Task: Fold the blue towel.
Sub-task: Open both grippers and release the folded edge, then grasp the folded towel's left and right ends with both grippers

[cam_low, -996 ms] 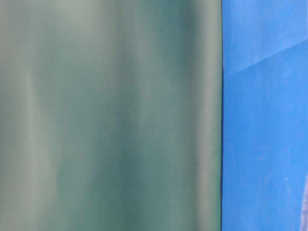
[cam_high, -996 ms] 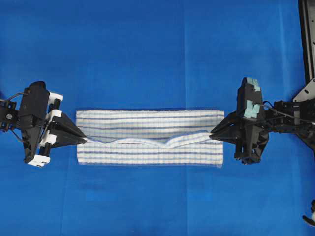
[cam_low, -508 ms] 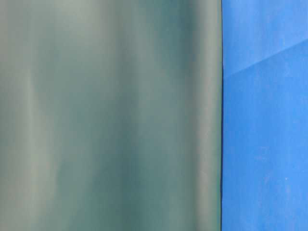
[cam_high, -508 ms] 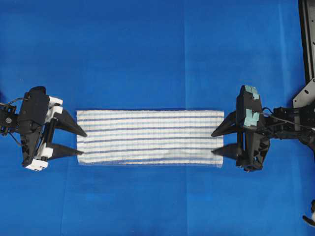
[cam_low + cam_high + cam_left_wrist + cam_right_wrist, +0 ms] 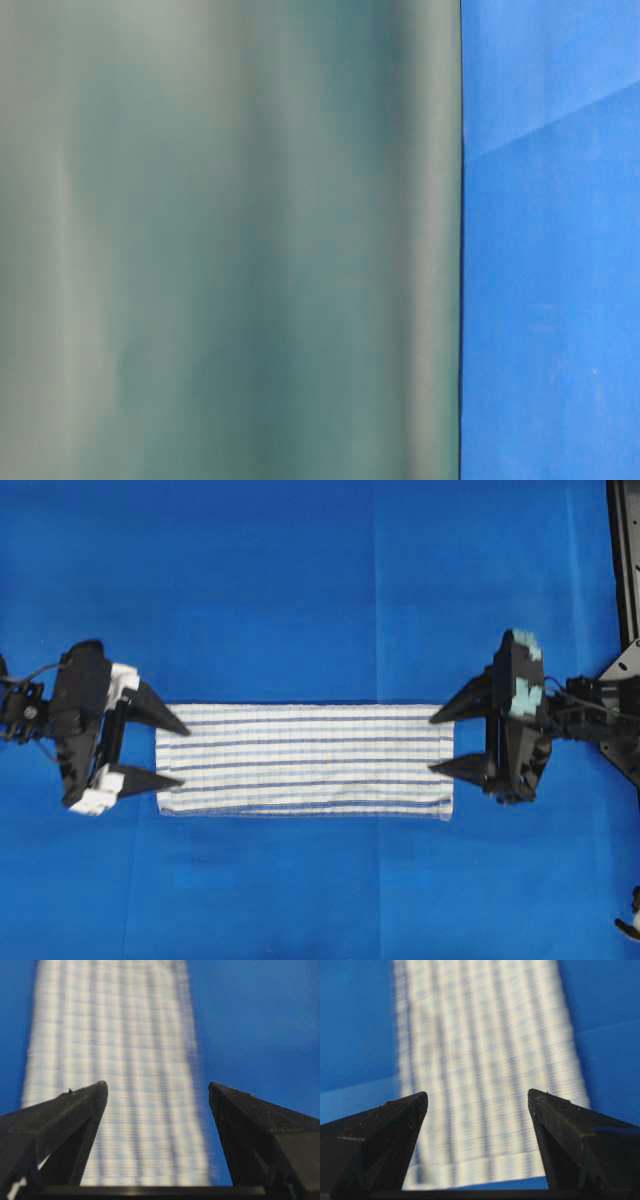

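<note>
The blue towel [image 5: 305,759] lies flat on the table as a long folded strip, white with thin dark-blue stripes. My left gripper [image 5: 182,750] is open and empty at its left short edge, fingertips over the edge. My right gripper [image 5: 434,744] is open and empty at the right short edge. The towel runs away from the open jaws in the left wrist view [image 5: 120,1060] and in the right wrist view [image 5: 485,1055]; both are blurred.
The plain blue table covering [image 5: 320,590] spreads all round the towel. A black frame [image 5: 622,560] stands at the right edge. The table-level view shows only a blurred green surface [image 5: 230,240] and blue covering [image 5: 550,240].
One second ago both grippers were shut on the towel's raised edge. They let go, the towel settled flat, and both open grippers have since shifted slightly toward the far side.
</note>
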Robot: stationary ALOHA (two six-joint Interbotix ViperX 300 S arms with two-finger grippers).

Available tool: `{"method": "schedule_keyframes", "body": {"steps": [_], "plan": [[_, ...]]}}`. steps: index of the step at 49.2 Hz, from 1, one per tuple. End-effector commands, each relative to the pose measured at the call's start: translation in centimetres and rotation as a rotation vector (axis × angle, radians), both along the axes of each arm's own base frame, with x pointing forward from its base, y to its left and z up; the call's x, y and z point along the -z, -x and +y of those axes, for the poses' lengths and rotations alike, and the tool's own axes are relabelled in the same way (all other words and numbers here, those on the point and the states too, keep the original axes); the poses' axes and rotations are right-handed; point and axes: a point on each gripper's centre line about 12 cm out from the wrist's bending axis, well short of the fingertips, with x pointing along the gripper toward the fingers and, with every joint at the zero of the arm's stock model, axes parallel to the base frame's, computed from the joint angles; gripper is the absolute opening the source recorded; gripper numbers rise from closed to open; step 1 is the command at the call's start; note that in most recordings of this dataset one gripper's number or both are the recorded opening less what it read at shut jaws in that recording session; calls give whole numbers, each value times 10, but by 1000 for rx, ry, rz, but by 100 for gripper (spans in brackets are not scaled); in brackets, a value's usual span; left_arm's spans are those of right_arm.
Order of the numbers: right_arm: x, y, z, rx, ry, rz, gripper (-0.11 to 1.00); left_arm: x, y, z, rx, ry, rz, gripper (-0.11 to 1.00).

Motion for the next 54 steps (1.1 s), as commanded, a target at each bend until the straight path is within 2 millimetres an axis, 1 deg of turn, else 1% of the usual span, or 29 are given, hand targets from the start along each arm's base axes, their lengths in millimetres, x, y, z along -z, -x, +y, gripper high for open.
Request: {"method": "schedule_keyframes", "body": {"steps": [1, 7, 14, 19, 26, 30, 33, 35, 37, 39, 42, 44, 45, 49, 51, 54], "plan": [[-5, -4, -12, 31, 23, -23, 87, -4, -10, 10, -32, -14, 9, 77], [2, -6, -24, 49, 60, 10, 87, 5, -17, 22, -47, -63, 73, 77], [16, -9, -32, 65, 85, 61, 87, 22, -25, 29, -36, -115, 133, 77], [27, -11, -33, 72, 94, 90, 87, 35, -26, 32, -40, -126, 176, 77], [42, -12, -35, 88, 101, 134, 87, 54, -22, 36, -50, -127, 239, 74], [50, -14, -34, 84, 102, 159, 86, 60, -21, 36, -53, -123, 261, 65], [52, -15, -31, 72, 105, 167, 84, 63, -21, 36, -54, -121, 271, 55], [52, -16, -28, 61, 107, 168, 81, 64, -20, 35, -52, -120, 275, 46], [52, -17, -26, 54, 107, 166, 75, 65, -19, 34, -49, -121, 277, 36], [52, -17, -25, 45, 110, 166, 66, 64, -19, 34, -50, -120, 275, 26], [53, -16, -23, 40, 110, 170, 47, 65, -19, 33, -49, -119, 278, 12], [53, -15, -23, 39, 109, 171, 35, 65, -19, 33, -48, -119, 278, 5], [53, -15, -23, 38, 108, 175, 29, 64, -19, 33, -46, -120, 278, 3], [53, -15, -22, 33, 104, 178, 10, 64, -19, 33, -46, -120, 278, 3], [53, -15, -22, 32, 103, 179, 4, 64, -19, 33, -47, -119, 280, 3], [51, -16, -22, 34, 100, 176, 2, 62, -20, 32, -47, -118, 277, 3]]}}
